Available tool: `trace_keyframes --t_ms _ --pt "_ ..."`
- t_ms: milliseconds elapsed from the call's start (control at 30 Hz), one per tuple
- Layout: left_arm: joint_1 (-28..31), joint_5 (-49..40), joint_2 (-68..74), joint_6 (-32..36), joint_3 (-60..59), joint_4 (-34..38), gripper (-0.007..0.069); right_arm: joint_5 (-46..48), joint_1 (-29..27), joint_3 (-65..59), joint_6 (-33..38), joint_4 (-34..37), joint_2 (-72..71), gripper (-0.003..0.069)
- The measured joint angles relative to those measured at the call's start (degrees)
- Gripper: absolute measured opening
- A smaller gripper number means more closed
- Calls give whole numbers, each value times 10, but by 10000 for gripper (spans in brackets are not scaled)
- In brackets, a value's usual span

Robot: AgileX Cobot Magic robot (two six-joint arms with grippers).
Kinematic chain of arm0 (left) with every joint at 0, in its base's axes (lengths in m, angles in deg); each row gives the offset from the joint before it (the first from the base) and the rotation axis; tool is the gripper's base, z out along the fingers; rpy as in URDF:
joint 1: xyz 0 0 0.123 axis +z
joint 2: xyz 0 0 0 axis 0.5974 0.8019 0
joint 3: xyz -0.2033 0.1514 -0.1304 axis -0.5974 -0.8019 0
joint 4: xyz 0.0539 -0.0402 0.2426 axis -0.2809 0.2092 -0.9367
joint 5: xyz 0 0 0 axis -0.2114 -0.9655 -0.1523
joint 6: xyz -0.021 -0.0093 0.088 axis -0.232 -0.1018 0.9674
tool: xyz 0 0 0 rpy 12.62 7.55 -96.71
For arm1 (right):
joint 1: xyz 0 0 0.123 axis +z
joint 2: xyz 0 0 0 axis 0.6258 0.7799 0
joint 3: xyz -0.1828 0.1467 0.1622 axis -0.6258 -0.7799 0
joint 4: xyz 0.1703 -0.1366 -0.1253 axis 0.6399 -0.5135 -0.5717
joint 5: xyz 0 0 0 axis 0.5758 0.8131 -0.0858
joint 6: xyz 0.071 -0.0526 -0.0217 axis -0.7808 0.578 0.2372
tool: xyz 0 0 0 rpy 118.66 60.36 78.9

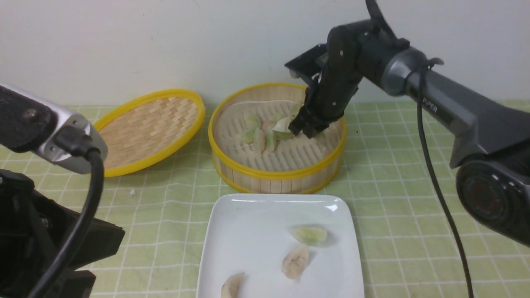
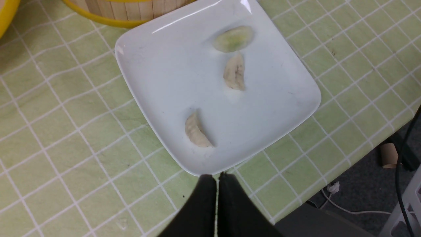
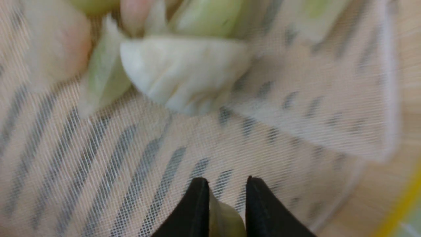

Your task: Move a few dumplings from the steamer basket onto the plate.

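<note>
The steamer basket (image 1: 273,174) stands at the table's middle with several pale green and whitish dumplings (image 1: 258,134) on its white liner. My right gripper (image 1: 305,131) is down inside the basket at their right. In the right wrist view it (image 3: 227,184) is shut on a pale green dumpling (image 3: 225,217) just above the liner, with a whitish dumpling (image 3: 184,72) ahead. The white square plate (image 1: 248,231) in front holds three dumplings (image 1: 309,234) (image 1: 295,262) (image 1: 232,286). My left gripper (image 2: 215,176) is shut and empty above the plate's (image 2: 171,75) near corner.
The shallow woven lid (image 1: 149,128) lies tilted left of the basket on the green checked cloth (image 1: 393,207). The left wrist view shows the table's edge (image 2: 345,164) close to the plate, with cables on the floor beyond it. A wall stands right behind the basket.
</note>
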Motion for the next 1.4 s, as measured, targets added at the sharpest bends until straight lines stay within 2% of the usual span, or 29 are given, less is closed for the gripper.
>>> trace_keyframes --t_ms 133,267,467,567,667,767,933,1033,1267,1367,1400 --pt "0 1 0 0 0 -4 -6 5 0 10 -26 49 -58 123" --pt "0 1 0 0 0 -5 -6 5 7 -51 -31 98 -158 123" --pt "0 -2 0 2 0 -6 -6 5 58 -310 -33 106 -348 123" --pt "0 -2 0 6 0 -6 -6 3 87 -426 -36 110 -400 123" --pt "0 -2 0 9 0 -6 -6 -52 115 -555 -50 112 -429 123" --pt "0 -2 0 11 0 -6 -6 -126 122 -651 -96 114 -428 123" --pt "0 -2 0 14 0 -7 -6 -204 122 -717 -146 105 -399 132" --pt "0 -2 0 15 0 -7 -6 -225 122 -721 -154 107 -377 178" --pt "0 -1 0 15 -1 -7 -6 -232 122 -710 -173 108 -358 533" --pt "0 -1 0 15 -1 -7 -6 -182 122 -678 -176 93 -374 580" --pt "0 -1 0 15 -1 -7 -6 -166 122 -667 -176 85 -387 572"
